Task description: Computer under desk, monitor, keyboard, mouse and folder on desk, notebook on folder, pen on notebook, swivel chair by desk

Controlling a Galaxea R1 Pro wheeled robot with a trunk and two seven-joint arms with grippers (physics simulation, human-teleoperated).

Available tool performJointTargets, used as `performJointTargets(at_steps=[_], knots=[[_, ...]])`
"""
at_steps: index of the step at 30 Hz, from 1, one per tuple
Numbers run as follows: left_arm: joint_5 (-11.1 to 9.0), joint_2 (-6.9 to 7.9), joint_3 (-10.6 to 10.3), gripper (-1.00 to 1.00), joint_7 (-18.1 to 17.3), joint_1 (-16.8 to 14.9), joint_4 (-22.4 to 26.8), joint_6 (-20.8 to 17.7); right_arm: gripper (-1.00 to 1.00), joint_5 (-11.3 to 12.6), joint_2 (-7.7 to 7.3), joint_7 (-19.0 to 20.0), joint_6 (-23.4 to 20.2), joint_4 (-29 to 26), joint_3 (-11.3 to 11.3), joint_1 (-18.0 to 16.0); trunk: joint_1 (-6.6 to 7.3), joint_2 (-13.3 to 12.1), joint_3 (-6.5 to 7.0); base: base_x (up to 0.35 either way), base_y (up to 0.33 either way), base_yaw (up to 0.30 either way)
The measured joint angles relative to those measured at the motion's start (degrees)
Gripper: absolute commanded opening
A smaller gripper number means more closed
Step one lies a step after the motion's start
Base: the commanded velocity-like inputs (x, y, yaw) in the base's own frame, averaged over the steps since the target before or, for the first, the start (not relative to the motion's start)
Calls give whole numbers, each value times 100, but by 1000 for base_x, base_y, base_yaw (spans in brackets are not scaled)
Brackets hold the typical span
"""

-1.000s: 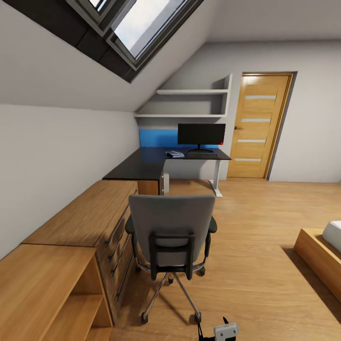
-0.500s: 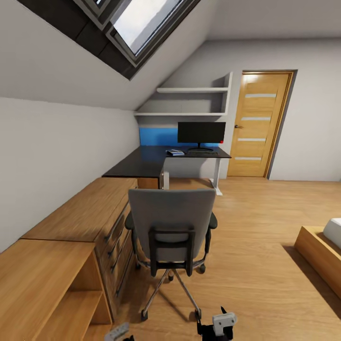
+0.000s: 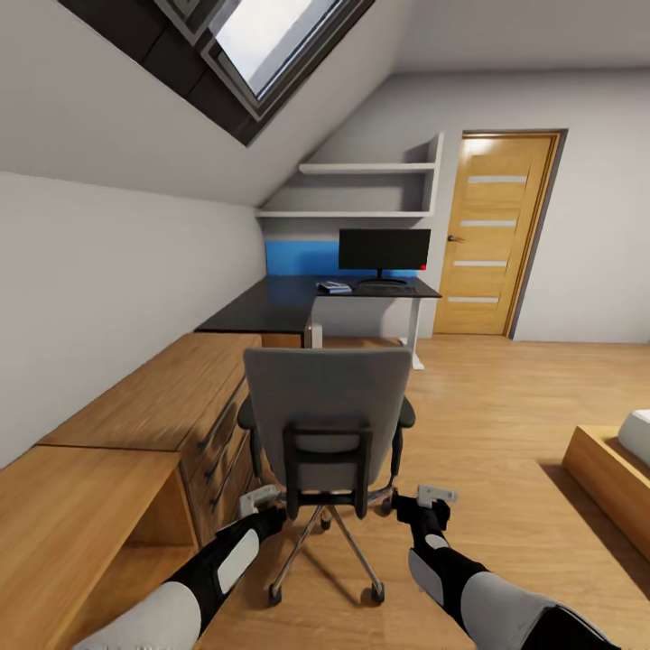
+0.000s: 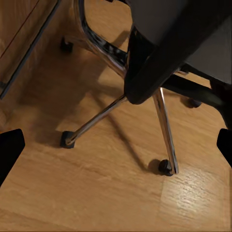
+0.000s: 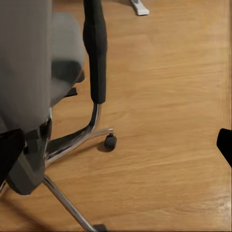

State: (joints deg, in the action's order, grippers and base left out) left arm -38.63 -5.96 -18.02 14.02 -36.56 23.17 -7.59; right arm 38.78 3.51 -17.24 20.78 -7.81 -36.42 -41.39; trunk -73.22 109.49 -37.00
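Both sets of fingers spread wide, left gripper and right gripper hanging either side of the swivel chair, touching nothing. Chair's back facing here, well short of the desk carrying the monitor.

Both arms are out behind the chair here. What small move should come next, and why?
Probably reach both arms forward to the chair back. The left gripper and right gripper hang low on either side of it, apart from it, both open, and the chair stands well short of the desk, its back to the robot.
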Motion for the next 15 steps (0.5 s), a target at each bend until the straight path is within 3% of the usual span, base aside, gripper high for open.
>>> performJointTargets(at_steps=[1, 3, 7, 11, 15], knots=[[50, -17, -1, 100, -2, -10, -2, -5, 100, 4, -13, 2, -33, -2, 2, -10, -22, 40, -18, 0, 0, 0], [439, -101, -3, 100, -3, -51, 8, -17, 100, 13, -45, 14, -112, -8, 7, -36, -66, 120, -54, 0, 0, 0], [826, -213, 2, 100, 5, -256, -31, -78, 100, 16, -52, 33, -142, -11, 1, -46, -154, 281, -126, 0, 0, 0], [961, -247, 4, 100, 10, -365, -470, -297, 100, -11, -27, 99, -144, -1, -65, -49, -242, 441, -198, 0, 0, 0], [990, -250, -40, 100, 7, -375, -604, -312, 100, -25, 2, 283, -139, 26, -83, -49, -330, 602, -270, 0, 0, 0]])
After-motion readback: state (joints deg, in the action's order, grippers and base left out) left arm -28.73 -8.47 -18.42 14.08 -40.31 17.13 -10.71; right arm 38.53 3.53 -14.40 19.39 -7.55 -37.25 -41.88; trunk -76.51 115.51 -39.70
